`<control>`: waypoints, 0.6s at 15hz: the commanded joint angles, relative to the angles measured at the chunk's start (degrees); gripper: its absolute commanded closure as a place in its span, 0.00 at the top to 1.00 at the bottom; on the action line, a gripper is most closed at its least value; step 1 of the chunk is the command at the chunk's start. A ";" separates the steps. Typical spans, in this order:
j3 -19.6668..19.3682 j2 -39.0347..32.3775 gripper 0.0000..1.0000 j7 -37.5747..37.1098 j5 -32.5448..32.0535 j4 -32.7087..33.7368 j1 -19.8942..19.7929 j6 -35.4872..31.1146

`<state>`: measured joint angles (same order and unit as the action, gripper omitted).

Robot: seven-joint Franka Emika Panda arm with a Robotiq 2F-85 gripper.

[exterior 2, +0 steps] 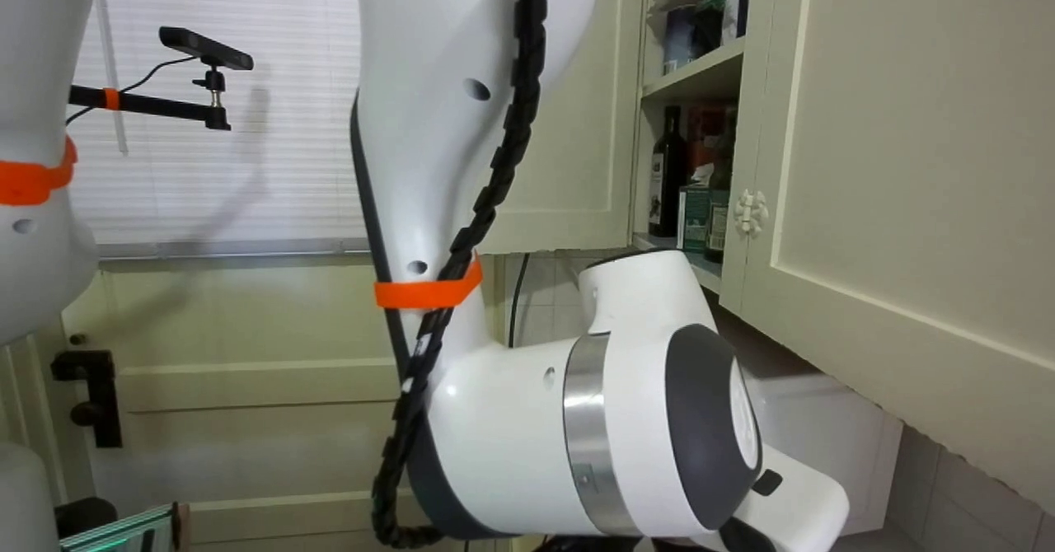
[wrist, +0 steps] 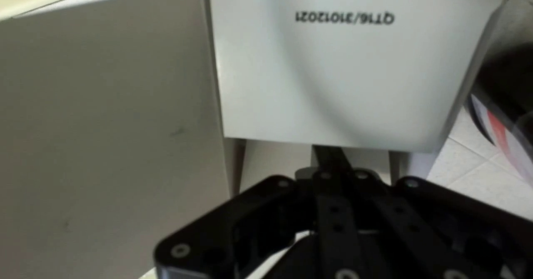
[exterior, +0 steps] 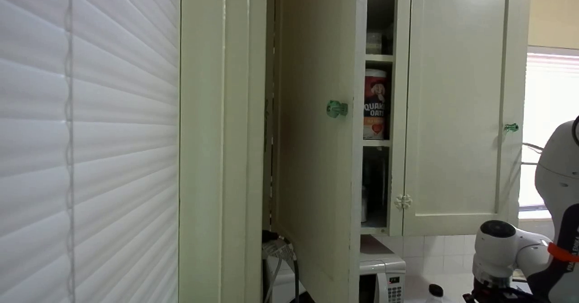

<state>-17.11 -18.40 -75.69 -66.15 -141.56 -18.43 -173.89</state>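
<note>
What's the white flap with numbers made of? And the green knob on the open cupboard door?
White flap: probably smooth, matte cardboard; it looks flat with thin edges. Green knob: shiny glass or plastic, can't tell which; it looks partly see-through.

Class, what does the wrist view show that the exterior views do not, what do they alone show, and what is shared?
Only the wrist view shows the flat white panel printed with "QT16/31012021" in black, upside down. Only the exterior views show the red-labelled cylindrical Quaker Oats canister, a glassy green cupboard knob and the robot's white arm. Shared: the black two-fingered gripper, which the exterior views catch only in part, at the bottom edge.
</note>
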 commanded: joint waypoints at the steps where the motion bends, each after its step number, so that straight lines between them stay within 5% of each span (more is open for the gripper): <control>1: -0.01 1.06 0.00 -0.64 0.24 -0.24 -0.21 -1.33; 9: 2.11 13.03 0.00 5.82 5.85 -8.14 -2.41 -0.66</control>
<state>-15.34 -11.24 -72.78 -62.25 -145.10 -19.39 -174.28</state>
